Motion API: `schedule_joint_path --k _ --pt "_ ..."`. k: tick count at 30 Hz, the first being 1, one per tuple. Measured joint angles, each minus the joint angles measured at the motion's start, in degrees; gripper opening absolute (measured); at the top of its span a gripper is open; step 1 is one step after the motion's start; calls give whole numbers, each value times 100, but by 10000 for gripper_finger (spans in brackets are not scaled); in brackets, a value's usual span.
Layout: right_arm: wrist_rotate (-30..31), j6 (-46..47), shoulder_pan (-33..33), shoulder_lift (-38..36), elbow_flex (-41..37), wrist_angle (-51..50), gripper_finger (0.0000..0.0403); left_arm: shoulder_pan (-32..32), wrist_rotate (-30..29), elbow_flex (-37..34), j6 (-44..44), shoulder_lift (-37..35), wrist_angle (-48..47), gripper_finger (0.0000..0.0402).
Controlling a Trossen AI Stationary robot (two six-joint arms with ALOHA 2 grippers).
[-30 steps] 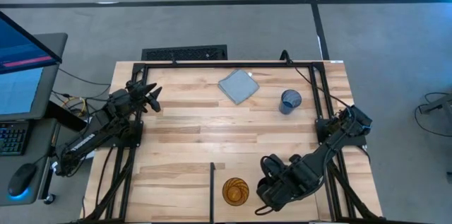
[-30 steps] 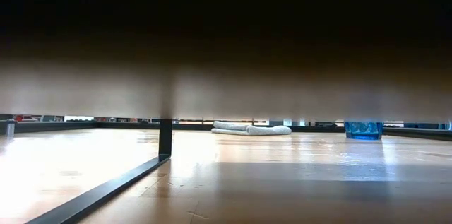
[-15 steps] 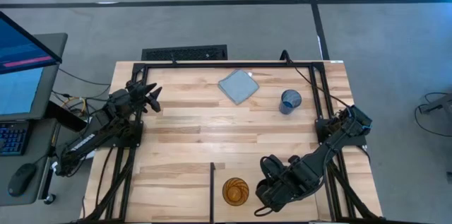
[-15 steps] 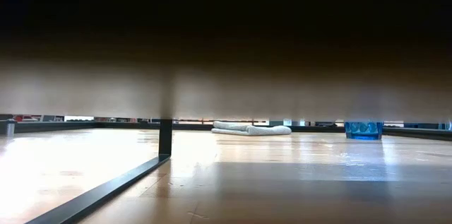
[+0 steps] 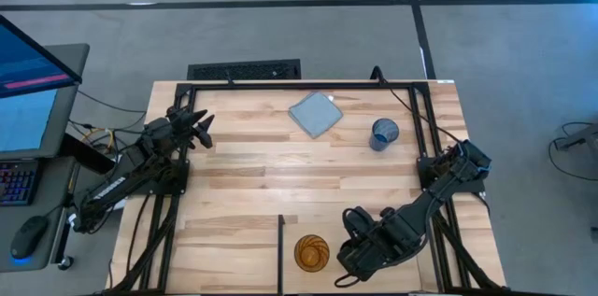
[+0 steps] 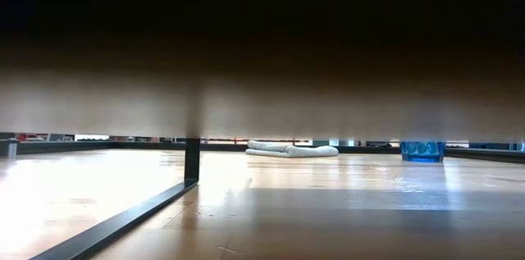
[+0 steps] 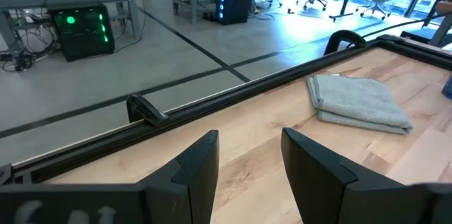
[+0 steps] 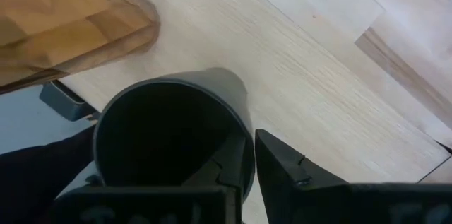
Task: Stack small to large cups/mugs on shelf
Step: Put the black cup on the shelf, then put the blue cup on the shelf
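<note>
The amber tumbler stands upright on its base on the shelf plank at the table's near edge, just right of a black divider bar. My right gripper is right beside the tumbler, shut on the black cup; the tumbler shows close by in its wrist view. The blue cup stands upright at the far right of the table and also appears as the blue cup in the low view. My left gripper waits open at the far left. My right gripper holds the black cup by its wall at the rim, one finger inside the cup and the other finger outside. The cup's mouth faces the wrist camera. Whether its base is on the wood, I cannot tell.
A folded grey-blue cloth lies at the far middle of the table. A black frame rail runs along the far edge and side rails run down the sides. A blurred dark mass fills the upper low view.
</note>
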Motion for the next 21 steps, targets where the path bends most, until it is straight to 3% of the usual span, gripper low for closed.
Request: schedule_joint_path --k 12,21 --pt "0 -15 0 7 -2 -94 60 0 0 0 6 0 1 146" --pt "0 -117 0 7 -2 -158 133 1 0 0 2 0 2 146"
